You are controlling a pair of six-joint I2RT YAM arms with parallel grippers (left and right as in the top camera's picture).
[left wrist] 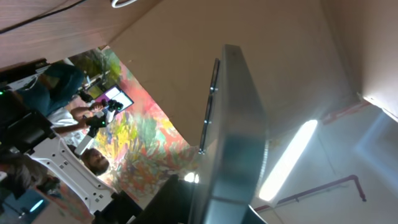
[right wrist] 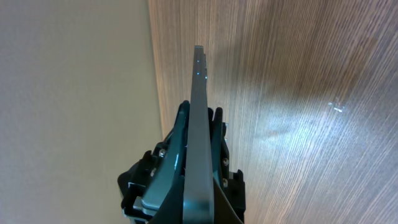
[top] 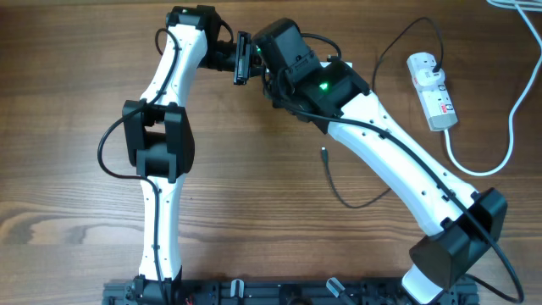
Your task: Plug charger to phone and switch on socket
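Observation:
The phone point(top: 242, 58) is held edge-on in the air above the far middle of the table, between both arms. My right gripper point(top: 255, 58) is shut on it from the right; in the right wrist view the phone point(right wrist: 198, 87) rises thin and grey out of the right gripper point(right wrist: 198, 138). My left gripper point(top: 232, 58) meets it from the left, and its dark fingers point(left wrist: 180, 199) flank the phone's point(left wrist: 239, 124) lower end. The charger's plug tip point(top: 323, 153) lies loose on the table, its black cable point(top: 356, 203) looping under the right arm. The socket point(top: 432, 100) lies at the far right.
A thick white cord point(top: 500, 157) curves from the socket toward the right edge. A thin black cable point(top: 405, 38) runs from the socket toward the right arm. The left arm's black lead point(top: 106, 152) bows out on the left.

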